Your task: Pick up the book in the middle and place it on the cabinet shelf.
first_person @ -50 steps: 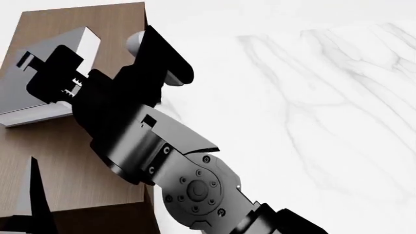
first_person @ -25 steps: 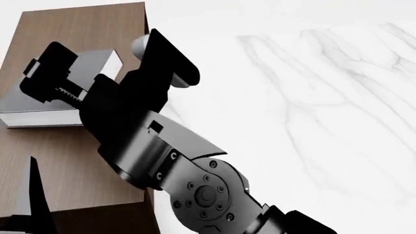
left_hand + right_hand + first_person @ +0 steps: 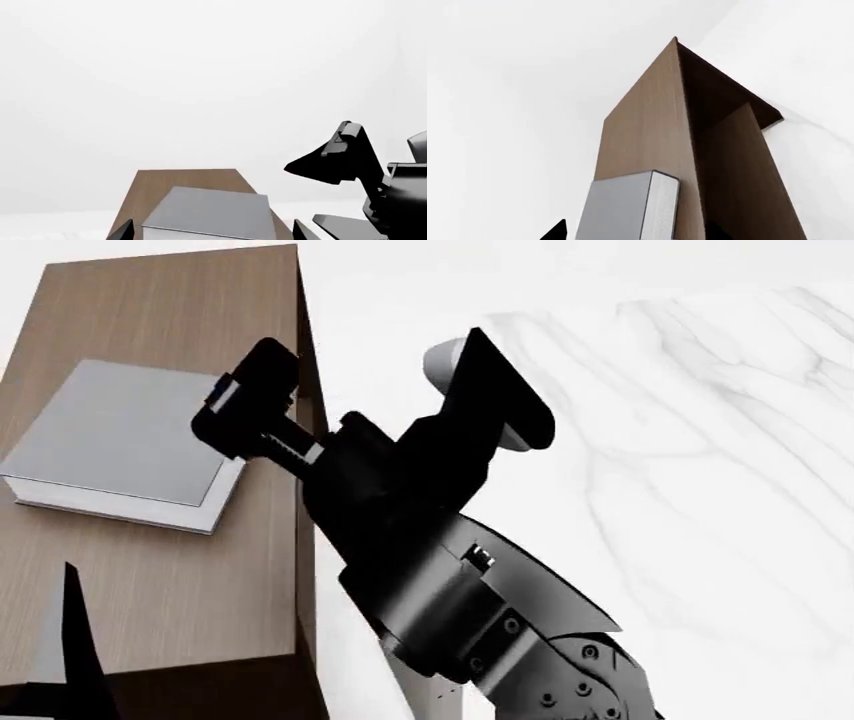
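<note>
The grey book (image 3: 120, 435) with its white page block lies flat on the brown wood-grain cabinet shelf (image 3: 160, 300), towards its left side. My right gripper (image 3: 244, 412) is open at the book's right edge, over the shelf's right side, and holds nothing. In the right wrist view the book (image 3: 617, 210) lies between and ahead of the right gripper's (image 3: 634, 236) spread fingertips. My left gripper (image 3: 212, 235) is open and empty, low in front of the cabinet; its view shows the book (image 3: 213, 212) on the shelf (image 3: 183, 177). One left finger (image 3: 64, 640) shows in the head view.
The cabinet's darker brown side (image 3: 740, 165) drops beside the shelf's right edge. White marbled floor (image 3: 667, 440) spreads to the right of the cabinet. My right arm (image 3: 454, 570) rises from the lower middle, and shows in the left wrist view (image 3: 360, 170).
The book went from tilted in my right gripper to lying flat on the shelf. The right gripper let go of it and drew back to the right.
</note>
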Tool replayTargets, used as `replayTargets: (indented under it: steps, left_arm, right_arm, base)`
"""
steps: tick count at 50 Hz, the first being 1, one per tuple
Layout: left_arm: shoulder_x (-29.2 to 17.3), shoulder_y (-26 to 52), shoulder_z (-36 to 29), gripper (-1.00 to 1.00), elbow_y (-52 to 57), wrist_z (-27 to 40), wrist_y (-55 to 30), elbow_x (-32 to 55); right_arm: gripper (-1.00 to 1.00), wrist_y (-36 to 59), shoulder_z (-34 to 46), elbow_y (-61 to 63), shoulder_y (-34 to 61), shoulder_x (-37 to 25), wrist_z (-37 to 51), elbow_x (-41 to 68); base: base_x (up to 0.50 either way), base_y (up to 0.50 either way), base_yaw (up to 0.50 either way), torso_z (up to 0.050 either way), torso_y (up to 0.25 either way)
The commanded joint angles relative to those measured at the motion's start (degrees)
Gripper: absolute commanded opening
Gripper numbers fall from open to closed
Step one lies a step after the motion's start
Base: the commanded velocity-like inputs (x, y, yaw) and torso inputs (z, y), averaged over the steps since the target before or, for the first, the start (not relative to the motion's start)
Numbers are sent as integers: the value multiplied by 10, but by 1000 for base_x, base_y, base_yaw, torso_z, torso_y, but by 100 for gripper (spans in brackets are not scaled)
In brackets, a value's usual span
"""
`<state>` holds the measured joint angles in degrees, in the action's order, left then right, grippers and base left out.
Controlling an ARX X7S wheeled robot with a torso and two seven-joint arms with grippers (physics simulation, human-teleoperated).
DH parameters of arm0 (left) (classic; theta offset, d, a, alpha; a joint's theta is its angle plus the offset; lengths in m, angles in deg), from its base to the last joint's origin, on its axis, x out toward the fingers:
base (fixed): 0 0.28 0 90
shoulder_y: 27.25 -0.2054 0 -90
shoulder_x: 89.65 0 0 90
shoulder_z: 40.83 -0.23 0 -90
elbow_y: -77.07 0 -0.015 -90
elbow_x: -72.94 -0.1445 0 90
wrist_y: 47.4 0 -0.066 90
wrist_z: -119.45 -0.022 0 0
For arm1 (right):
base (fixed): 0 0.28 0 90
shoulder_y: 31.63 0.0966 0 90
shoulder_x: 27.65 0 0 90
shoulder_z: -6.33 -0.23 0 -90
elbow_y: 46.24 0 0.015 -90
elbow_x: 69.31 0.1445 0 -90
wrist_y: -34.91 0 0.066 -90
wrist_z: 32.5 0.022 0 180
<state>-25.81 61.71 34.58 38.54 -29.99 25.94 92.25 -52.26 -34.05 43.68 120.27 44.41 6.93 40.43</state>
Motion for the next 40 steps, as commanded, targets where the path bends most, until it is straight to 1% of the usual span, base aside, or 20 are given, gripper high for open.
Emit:
replayTargets:
  steps: [1, 4, 6, 8, 10, 14, 15, 16, 18, 19, 20, 23, 25, 26, 30, 31, 35, 36, 39, 40]
  left_arm:
    - [-3, 0, -4, 100, 2, 3, -2, -2]
    - [-2, 2, -8, 100, -1, 3, -1, -4]
    - [-2, 10, -11, 100, 4, 6, -13, -3]
    - [-2, 29, -2, 100, 17, 13, -35, 12]
    - [-1, 50, 3, 100, 17, 16, -54, 25]
    - [6, 170, 16, 100, 7, 21, -147, 82]
    - [9, 191, 19, 100, 0, 14, -143, 88]
    - [8, 242, 23, 100, -2, 19, -182, 108]
    - [16, 301, 30, 100, -27, 26, -224, 131]
    - [19, 323, 31, 100, -37, 24, -232, 136]
    - [22, 366, 29, 100, -46, 24, -249, 140]
    - [32, 432, 33, 100, -60, 31, -286, 160]
    - [37, 468, 33, 100, -65, 34, -302, 167]
    - [41, 507, 27, 100, -81, 31, -313, 165]
    - [52, 582, 19, 100, -118, 24, -334, 170]
    - [58, 608, 20, 100, -131, 24, -345, 174]
    - [69, 664, 23, 100, -159, 20, -359, 183]
    - [71, 693, 18, 100, -171, 15, -363, 180]
    - [73, 716, 13, 100, -184, 12, -365, 178]
    - [73, 759, 0, 100, -204, 2, -368, 168]
  right_arm:
    - [100, -41, -27, 78, -62, -67, 5, -27]
    - [100, -79, -47, 89, -84, -69, 11, -38]
    - [100, -100, -49, 98, -88, -77, 24, -78]
    - [100, -106, -49, 114, -81, -92, 36, -113]
    - [100, -133, -65, 118, -87, -90, 29, -129]
    - [100, -107, -54, 107, -51, -125, 56, -172]
    - [100, -104, -52, 105, -43, -132, 64, -184]
    - [100, -99, -54, 106, -31, -140, 68, -192]
    - [100, -91, -57, 107, -13, -150, 76, -195]
    - [100, -90, -60, 108, -7, -153, 80, -194]
    - [100, -82, -62, 112, 11, -161, 95, -203]
    - [100, -75, -69, 115, 35, -169, 103, -202]
    - [100, -68, -72, 112, 48, -170, 103, -195]
    - [100, -59, -72, 107, 64, -171, 105, -194]
    - [100, -37, -66, 97, 103, -175, 116, -210]
    - [100, -20, -59, 100, 125, -181, 126, -223]
    - [100, 37, -33, 108, 198, -199, 154, -280]
    - [100, 65, -24, 113, 235, -205, 163, -299]
    - [100, 84, -19, 118, 261, -209, 167, -313]
    - [100, 115, -9, 129, 299, -218, 182, -334]
  base:
    - [0, 0, 0, 0, 0]
    - [0, 0, 0, 0, 0]
    - [0, 0, 0, 0, 0]
    - [0, 0, 0, 0, 0]
    - [0, 0, 0, 0, 0]
    - [0, 0, 0, 0, 0]
    - [0, 0, 0, 0, 0]
    - [0, 0, 0, 0, 0]
    - [0, 0, 0, 0, 0]
    - [0, 0, 0, 0, 0]
    - [0, 0, 0, 0, 0]
    - [0, 0, 0, 0, 0]
    - [0, 0, 0, 0, 0]
    - [0, 0, 0, 0, 0]
    - [0, 0, 0, 0, 3]
    - [0, 0, 0, 0, 0]
    - [0, 0, 0, 0, 0]
    - [0, 0, 0, 0, 0]
    - [0, 0, 0, 0, 0]
    - [0, 0, 0, 0, 0]
